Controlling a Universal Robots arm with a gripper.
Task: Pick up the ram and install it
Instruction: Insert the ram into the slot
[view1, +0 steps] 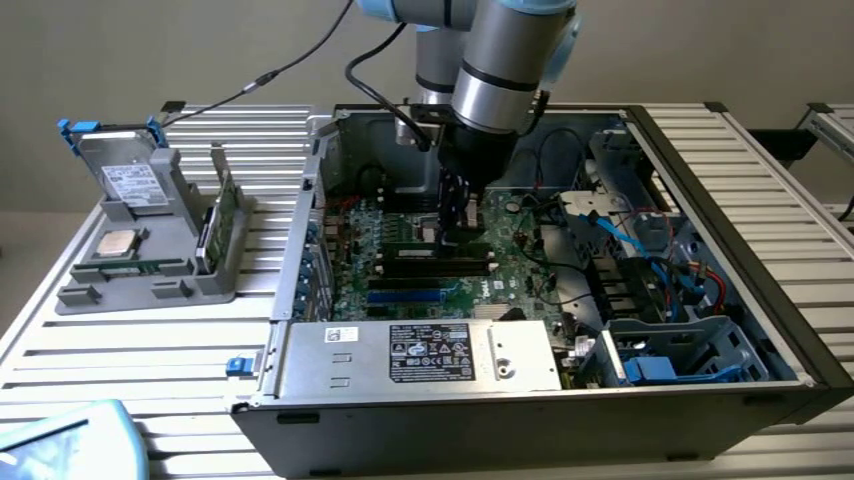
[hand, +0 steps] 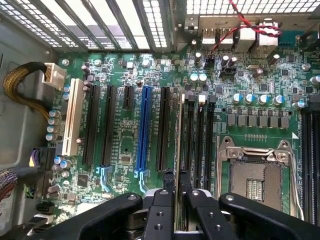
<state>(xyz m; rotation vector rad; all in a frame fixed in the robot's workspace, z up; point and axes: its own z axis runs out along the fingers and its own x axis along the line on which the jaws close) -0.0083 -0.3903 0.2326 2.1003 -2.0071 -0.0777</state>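
My pincer (hand: 176, 177) is clamped on the ram (hand: 178, 130), edge-on at mid-frame by the slots (hand: 199, 145). If it sits slightly skewed, I judge it could jam on a slot wall.

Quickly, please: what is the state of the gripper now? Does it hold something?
The gripper is closed on the ram, which it holds edge-on over the motherboard.

We see a silver-grey arm (view1: 501, 60) with pale blue joint caps, a black cable (view1: 351, 70) looping beside it, and a black gripper (hand: 176, 177) whose fingers (hand: 159, 210) show small round screw holes.
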